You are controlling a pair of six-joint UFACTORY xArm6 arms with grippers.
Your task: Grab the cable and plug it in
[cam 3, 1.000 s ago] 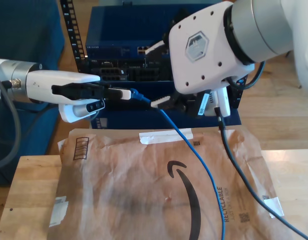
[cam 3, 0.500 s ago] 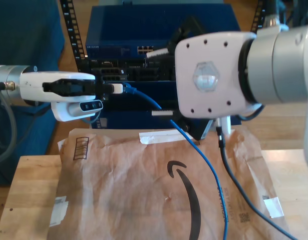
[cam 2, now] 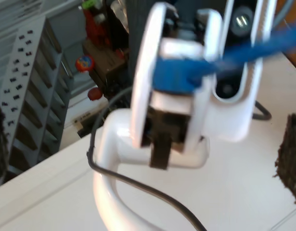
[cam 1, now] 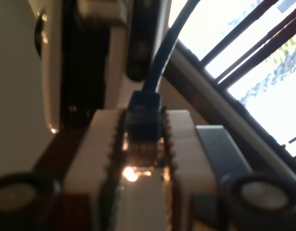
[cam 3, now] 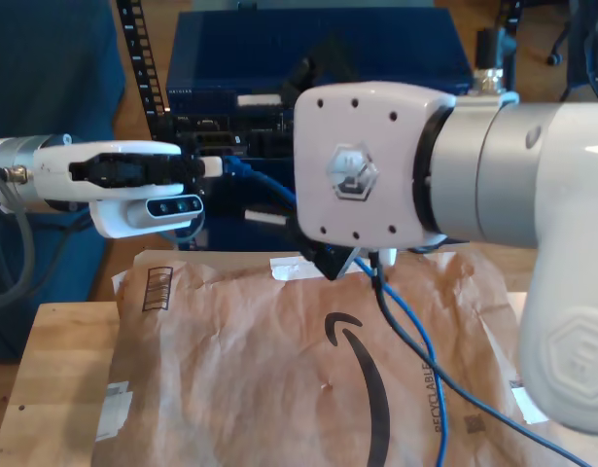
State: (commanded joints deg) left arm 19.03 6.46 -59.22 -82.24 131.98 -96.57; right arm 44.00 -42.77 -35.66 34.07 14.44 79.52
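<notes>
Exterior view, centre: thin bright-blue network cable pinched at its plug in first gripper, second gripper's hold indiscernible; crooked plug risks jamming at port.

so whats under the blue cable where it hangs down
A brown paper mailer lies under the cable, on the wooden table. The big white arm covers the cable's upper stretch, so what sits beneath that part cannot be seen.
</notes>
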